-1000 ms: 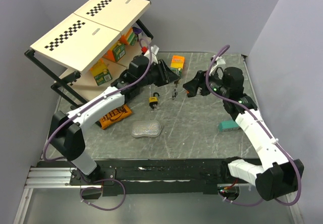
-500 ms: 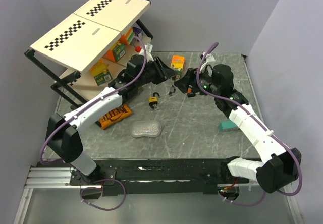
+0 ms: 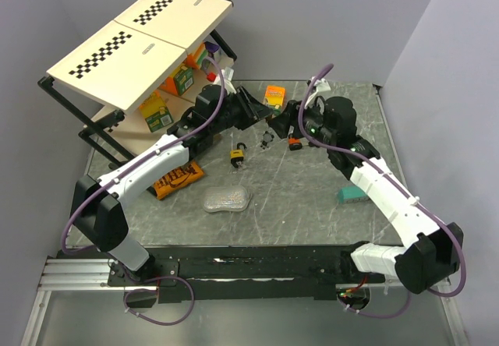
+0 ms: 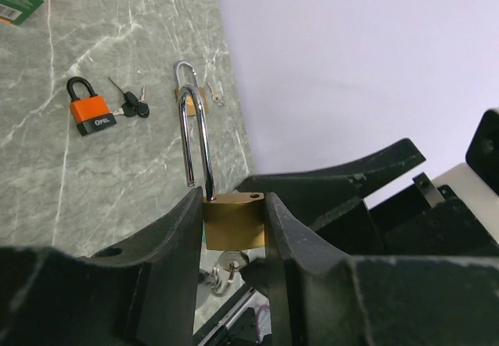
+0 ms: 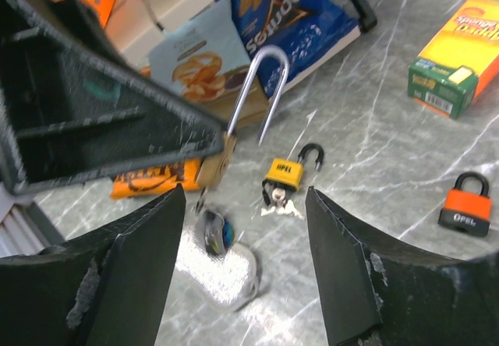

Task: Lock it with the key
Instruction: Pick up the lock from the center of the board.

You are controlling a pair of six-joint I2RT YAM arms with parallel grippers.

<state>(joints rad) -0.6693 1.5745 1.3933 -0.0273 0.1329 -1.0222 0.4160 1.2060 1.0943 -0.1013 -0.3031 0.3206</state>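
L gripper point(image 4: 234, 199) jaws pinch the brass lock point(image 4: 234, 225) by its body, with the shackle point(image 4: 195, 135) swung open and pointing away from the wrist. The key point(image 5: 214, 233) hangs from the lock's underside. R gripper point(image 5: 245, 194) jaws are spread wide w/ nothing in them. On my R wrist cam the lock and key show in the gap between the fingers point(image 5: 148, 268), and I see no contact. Vs 1 s ago, R arm has swung left over the table point(image 3: 312, 198), so its gripper is now just beside the L one. L grip looks unchanged. Yellow lock point(image 3: 236, 157) is in the same spot on the table. Orange lock point(image 5: 465, 210) lies near the R gripper.
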